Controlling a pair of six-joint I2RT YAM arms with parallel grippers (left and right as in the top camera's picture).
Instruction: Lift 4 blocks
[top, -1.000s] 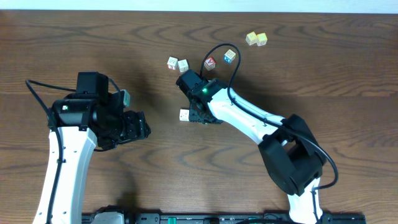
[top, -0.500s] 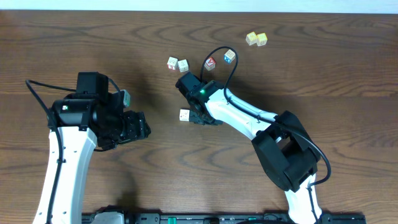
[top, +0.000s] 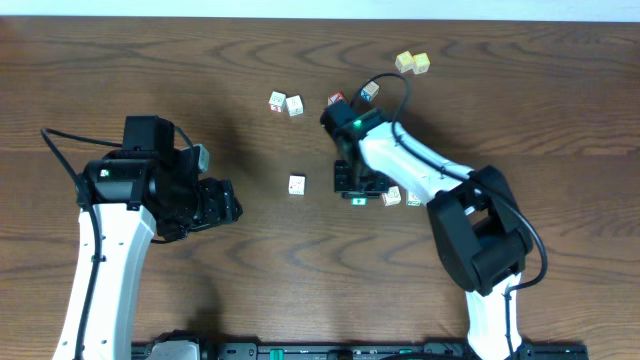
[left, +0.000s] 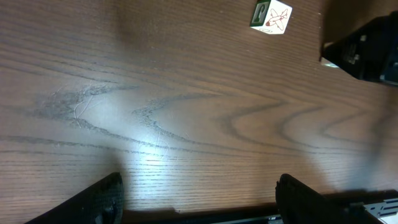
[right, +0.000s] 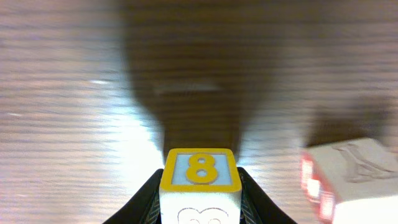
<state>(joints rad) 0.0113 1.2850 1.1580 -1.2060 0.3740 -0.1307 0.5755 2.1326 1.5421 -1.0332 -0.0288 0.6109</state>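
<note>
Right end effector (right: 199, 198) clamps block (right: 199, 169); left end effector (left: 202, 199) spread

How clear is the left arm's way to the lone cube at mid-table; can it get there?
Probably yes: the left pincer stands open, only tabletop lies between it and the lone cube, and the right arm sits apart on the cube's far side.
</note>
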